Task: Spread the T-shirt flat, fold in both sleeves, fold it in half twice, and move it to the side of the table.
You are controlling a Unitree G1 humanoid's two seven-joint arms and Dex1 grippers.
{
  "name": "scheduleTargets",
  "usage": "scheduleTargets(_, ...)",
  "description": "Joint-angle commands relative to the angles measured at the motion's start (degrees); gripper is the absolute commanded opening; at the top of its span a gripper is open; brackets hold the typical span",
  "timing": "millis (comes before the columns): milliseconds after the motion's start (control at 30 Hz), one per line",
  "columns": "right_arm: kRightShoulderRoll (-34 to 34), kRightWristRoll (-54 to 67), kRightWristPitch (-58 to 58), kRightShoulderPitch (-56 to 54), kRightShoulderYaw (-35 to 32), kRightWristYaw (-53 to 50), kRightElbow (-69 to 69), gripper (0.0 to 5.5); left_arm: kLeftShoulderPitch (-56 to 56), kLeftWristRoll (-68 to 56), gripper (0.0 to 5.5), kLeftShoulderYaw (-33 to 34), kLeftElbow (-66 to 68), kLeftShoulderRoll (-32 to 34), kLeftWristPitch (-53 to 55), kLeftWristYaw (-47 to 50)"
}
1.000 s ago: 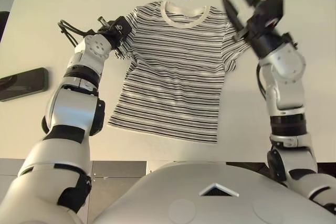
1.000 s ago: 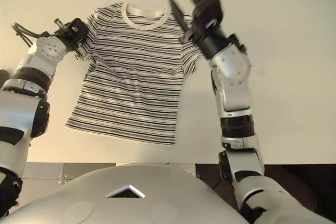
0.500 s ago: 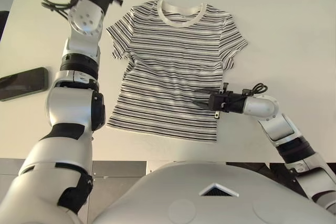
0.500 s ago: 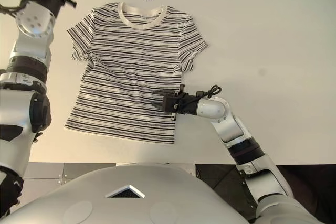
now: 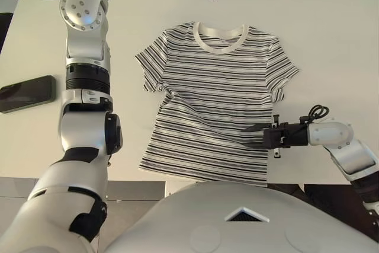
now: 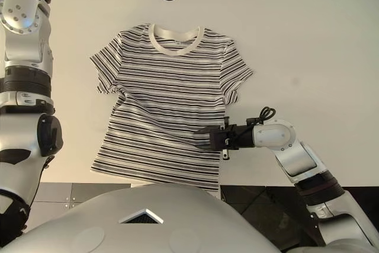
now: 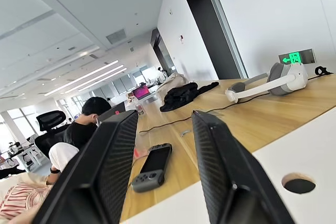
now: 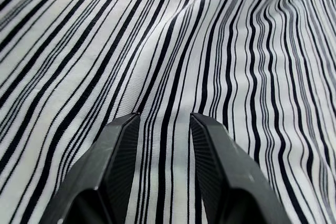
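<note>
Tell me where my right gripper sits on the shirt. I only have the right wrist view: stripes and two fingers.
Observer: The right gripper is open over the lower right part of the black-and-white striped T-shirt, by its side edge.
Operator: Sleeves folded?
Observer: No. The left sleeve and the right sleeve lie out to the sides; the shirt is flat, with the white collar on the far side.
Operator: Left arm?
Observer: The left gripper is open, held up in the air over the far left of the white table, off the shirt.
</note>
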Motion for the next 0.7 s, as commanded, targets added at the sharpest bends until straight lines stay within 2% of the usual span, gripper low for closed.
scheduleTargets(33, 1.51, 13.01, 4.68, -1.67, -6.16, 1.25, -6.46, 1.77, 5.43, -1.14, 1.91, -0.34, -2.33, -1.32, 2.82, -2.3)
scheduleTargets(133, 4.89, 25.49, 9.12, -3.93, -11.76, -0.16, -10.41, 1.77, 11.33, -5.66, 1.91, 0.17, -7.58, -0.44, 9.68, -9.42)
scheduleTargets(233, 8.0, 31.29, 12.82, -6.15, -15.68, -2.7, -10.13, 1.77, 17.09, -5.51, 1.91, -0.41, -12.49, 2.88, 16.38, -13.5)
scheduleTargets(433, 12.52, 32.26, 15.33, -8.76, -18.78, -5.84, -8.0, 1.77, 26.43, -7.02, 1.91, 0.45, -16.23, 7.9, 25.04, -18.85)
scheduleTargets(600, 14.3, 30.56, 15.53, -8.61, -18.66, -5.66, -7.85, 1.77, 30.1, -10.7, 1.91, 0.83, -18.87, 6.6, 32.56, -22.71)
scheduleTargets(700, 14.56, 30.37, 15.77, -8.24, -18.78, -5.28, -8.34, 1.77, 29.14, -11.71, 1.91, 2.01, -14.49, 5.21, 36.25, -21.08)
